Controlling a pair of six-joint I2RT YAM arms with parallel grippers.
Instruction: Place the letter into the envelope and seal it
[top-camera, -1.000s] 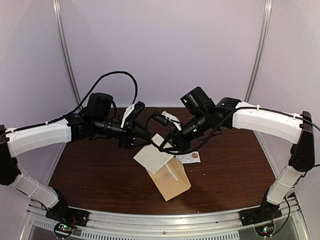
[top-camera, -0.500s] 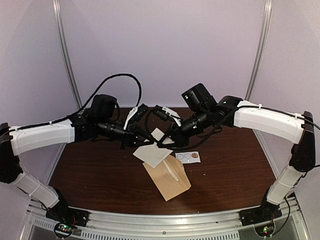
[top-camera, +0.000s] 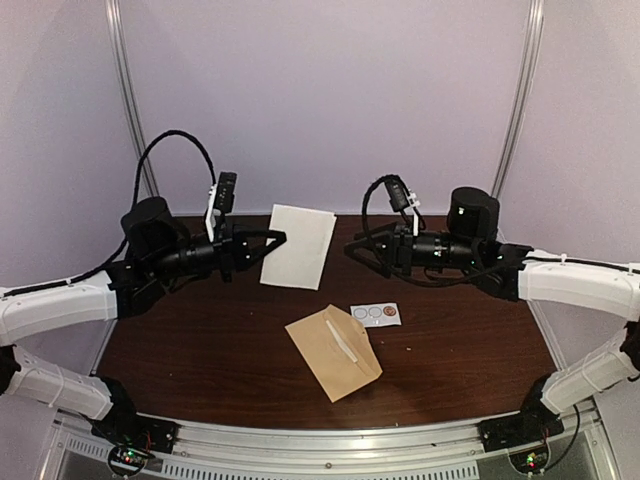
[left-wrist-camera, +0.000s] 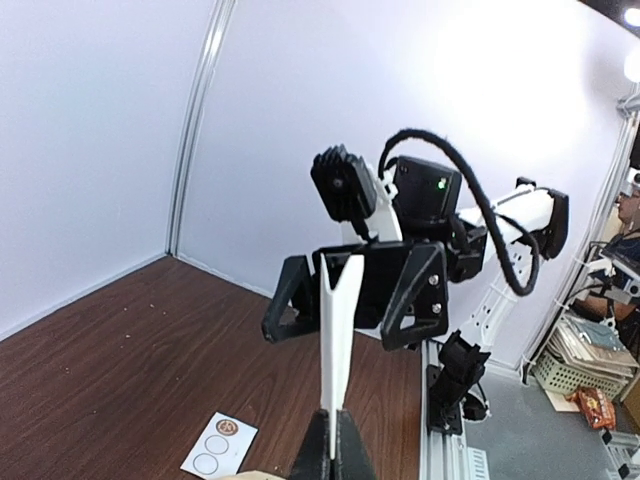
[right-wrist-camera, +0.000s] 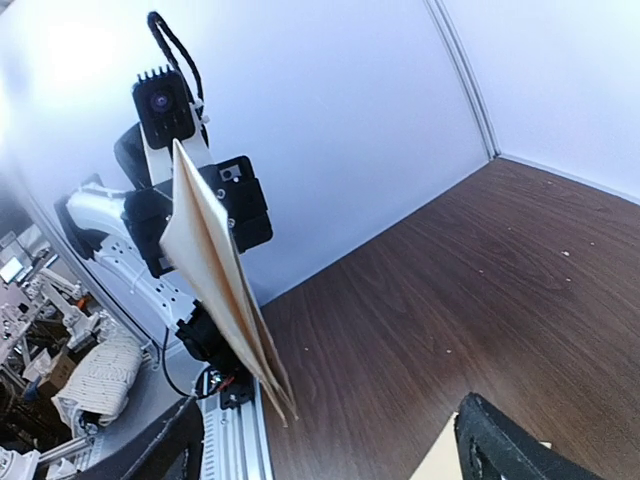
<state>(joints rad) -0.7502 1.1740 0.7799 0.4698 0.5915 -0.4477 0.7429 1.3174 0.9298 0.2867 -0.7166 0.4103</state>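
The letter (top-camera: 298, 247), a folded white sheet, hangs upright in the air over the back of the table. My left gripper (top-camera: 272, 238) is shut on its left edge. In the left wrist view the letter (left-wrist-camera: 336, 320) stands edge-on, pinched at its lower end by my left gripper (left-wrist-camera: 335, 445). My right gripper (top-camera: 353, 250) faces it from the right, open and a short way clear of the sheet. From the right wrist, the letter (right-wrist-camera: 215, 270) hangs beyond my wide-spread right gripper (right-wrist-camera: 335, 455). The tan envelope (top-camera: 333, 352) lies flat on the table below, near the front.
A small white card with round stickers (top-camera: 376, 314) lies just right of the envelope and also shows as the sticker card (left-wrist-camera: 220, 445) in the left wrist view. The brown table (top-camera: 200, 340) is walled by pale panels at the back and sides. A metal rail (top-camera: 330, 440) runs along the front.
My left gripper has shut on the letter and my right gripper has let go and opened. Both arms drew apart and rose, and the letter went from low by the envelope to upright in the air.
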